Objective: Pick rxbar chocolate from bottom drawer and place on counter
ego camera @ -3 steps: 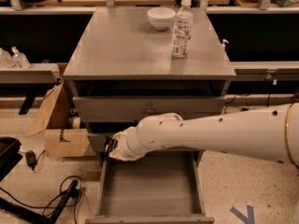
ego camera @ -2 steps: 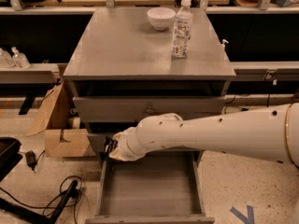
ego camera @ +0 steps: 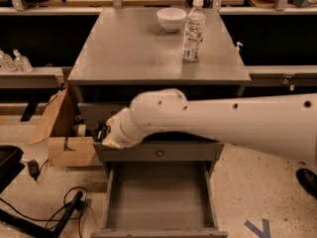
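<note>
The bottom drawer [ego camera: 158,197] is pulled open at the lower middle, and the part of its grey floor that shows is bare. The rxbar chocolate is held in my gripper. My gripper [ego camera: 102,132] is at the end of the white arm [ego camera: 223,120], to the left of the cabinet's front, above the drawer's left wall and below the counter's edge. The arm crosses in front of the upper drawer fronts. The counter [ego camera: 133,48] is the grey top of the cabinet above the arm.
A water bottle [ego camera: 192,31] and a white bowl [ego camera: 171,19] stand at the back right of the counter. A closed drawer front with a knob [ego camera: 159,152] sits above the open drawer. A cardboard box [ego camera: 64,133] and cables [ego camera: 69,207] lie on the floor at left.
My arm and gripper have moved up and a little left, from just above the open drawer's back left corner to the height of the middle drawer front.
</note>
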Motion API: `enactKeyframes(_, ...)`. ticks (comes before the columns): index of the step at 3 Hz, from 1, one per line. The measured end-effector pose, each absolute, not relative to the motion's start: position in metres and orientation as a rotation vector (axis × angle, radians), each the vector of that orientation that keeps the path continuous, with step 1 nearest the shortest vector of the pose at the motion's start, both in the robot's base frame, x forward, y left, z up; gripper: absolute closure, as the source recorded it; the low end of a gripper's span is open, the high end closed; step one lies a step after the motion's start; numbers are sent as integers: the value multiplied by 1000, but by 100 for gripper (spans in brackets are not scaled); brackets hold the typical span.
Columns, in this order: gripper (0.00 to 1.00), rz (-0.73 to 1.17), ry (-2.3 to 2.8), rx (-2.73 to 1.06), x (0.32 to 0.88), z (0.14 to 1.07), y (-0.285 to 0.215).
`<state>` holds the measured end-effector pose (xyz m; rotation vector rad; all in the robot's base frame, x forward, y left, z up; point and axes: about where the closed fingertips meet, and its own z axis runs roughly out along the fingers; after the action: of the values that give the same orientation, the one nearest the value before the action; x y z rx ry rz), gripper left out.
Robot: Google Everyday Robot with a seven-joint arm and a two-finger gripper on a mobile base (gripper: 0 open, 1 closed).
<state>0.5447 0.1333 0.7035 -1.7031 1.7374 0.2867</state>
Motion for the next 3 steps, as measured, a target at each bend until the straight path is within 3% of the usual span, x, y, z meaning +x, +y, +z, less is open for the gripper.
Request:
enactKeyframes(1,100,205,1712,-1687,565,809,152)
enactKeyframes(3,100,65,1685,-1724,624,925,172)
